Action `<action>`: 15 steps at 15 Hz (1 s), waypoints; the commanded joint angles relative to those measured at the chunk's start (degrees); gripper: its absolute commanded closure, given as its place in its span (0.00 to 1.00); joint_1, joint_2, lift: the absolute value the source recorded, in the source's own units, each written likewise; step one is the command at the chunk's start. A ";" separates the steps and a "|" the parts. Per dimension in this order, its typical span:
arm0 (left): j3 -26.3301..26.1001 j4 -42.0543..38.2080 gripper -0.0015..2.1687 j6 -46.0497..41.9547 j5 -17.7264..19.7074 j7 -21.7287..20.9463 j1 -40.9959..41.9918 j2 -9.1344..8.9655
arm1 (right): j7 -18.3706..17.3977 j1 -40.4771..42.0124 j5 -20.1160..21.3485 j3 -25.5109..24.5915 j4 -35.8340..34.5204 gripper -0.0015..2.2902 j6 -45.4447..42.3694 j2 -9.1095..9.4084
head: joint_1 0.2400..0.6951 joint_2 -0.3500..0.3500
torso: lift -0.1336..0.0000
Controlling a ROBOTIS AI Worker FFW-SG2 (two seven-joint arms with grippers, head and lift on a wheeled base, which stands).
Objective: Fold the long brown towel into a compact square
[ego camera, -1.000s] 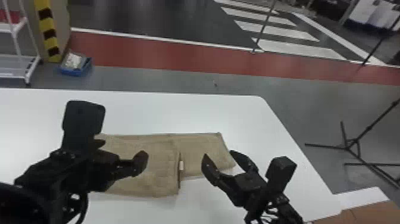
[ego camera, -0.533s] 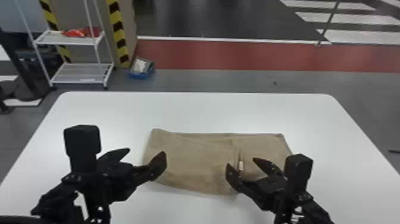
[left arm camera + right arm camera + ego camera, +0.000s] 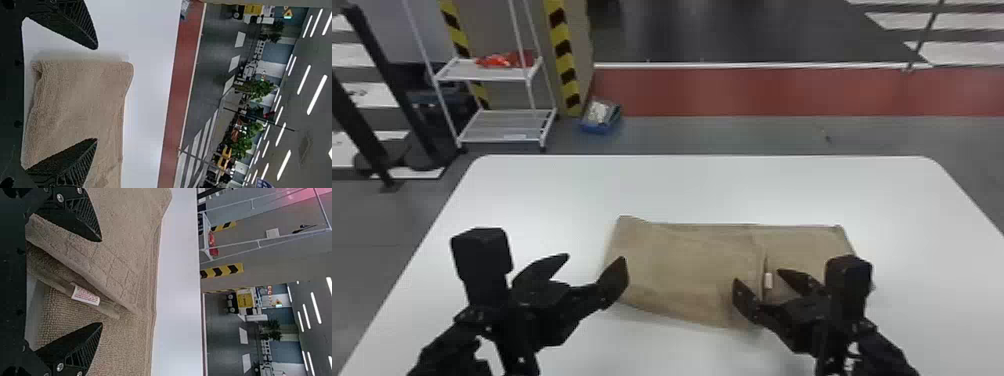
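The brown towel (image 3: 682, 272) lies on the white table, its left part folded over so a layered edge with a white tag (image 3: 768, 281) runs across it; a single stretch extends to the right. My left gripper (image 3: 592, 265) stands open at the towel's left end. My right gripper (image 3: 761, 282) is open over the layered edge near the tag. In the left wrist view, the left gripper (image 3: 96, 94) has the towel's folded end (image 3: 78, 98) between and below its fingers. In the right wrist view, the right gripper (image 3: 101, 282) spans the tag (image 3: 85, 295) and the fold, holding nothing.
The white table (image 3: 682, 190) extends around the towel on all sides. Beyond its far edge stand a white shelf rack (image 3: 504, 125) and a blue box (image 3: 601, 116) on the floor.
The head view has swung to the left and levelled. Against the towel, my right gripper has shifted left toward the tag; both grippers remain open.
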 commanded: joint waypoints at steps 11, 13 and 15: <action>0.28 0.12 0.02 -1.08 0.43 -0.06 1.29 -0.24 | 0.76 -2.57 0.94 1.72 2.34 0.26 0.80 -0.42 | 1.00 0.55 | 0.08; 0.37 0.29 0.02 -1.08 0.51 -0.06 1.46 -0.24 | 0.76 -2.22 0.94 1.63 2.17 0.28 0.80 -0.42 | 1.00 0.56 | 0.08; 0.37 0.38 0.02 -1.43 0.60 -0.06 1.55 -0.24 | 0.76 -1.87 0.76 1.54 1.64 0.39 0.80 -0.42 | 1.00 0.56 | 0.08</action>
